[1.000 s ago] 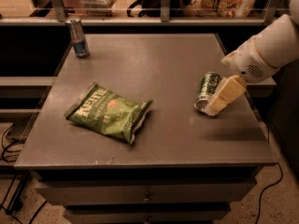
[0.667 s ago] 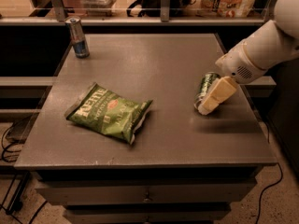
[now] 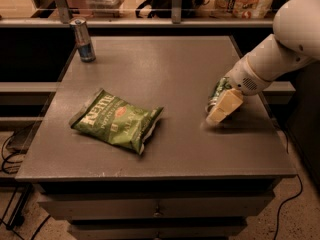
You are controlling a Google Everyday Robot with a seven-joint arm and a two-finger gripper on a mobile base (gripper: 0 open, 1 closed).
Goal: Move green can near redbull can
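Change: the arm (image 3: 280, 54) has swung a little to the left since a second ago, and the gripper (image 3: 223, 106) now sits further over the green can (image 3: 218, 88), hiding more of it. The can itself, the chip bag and the redbull can lie where they did.
Table (image 3: 170, 69): a grey top that carries all three things.
Arm: white, reaching in from the right edge and slanting down to the table's right side.
Chip bag (image 3: 117, 120): green, lying flat left of the middle, well apart from both cans.
Gripper: low over the right part of the table, its pale tip resting at the surface in front of the green can. Whether it is open or closed — or has hold of the can — cannot be told.
Green can: on its side near the table's right edge, one end pointing towards the front. Its near, right-hand part is covered by the gripper, so only the far left flank shows.
Redbull can (image 3: 83, 40): upright at the far left corner — well apart from the green can.
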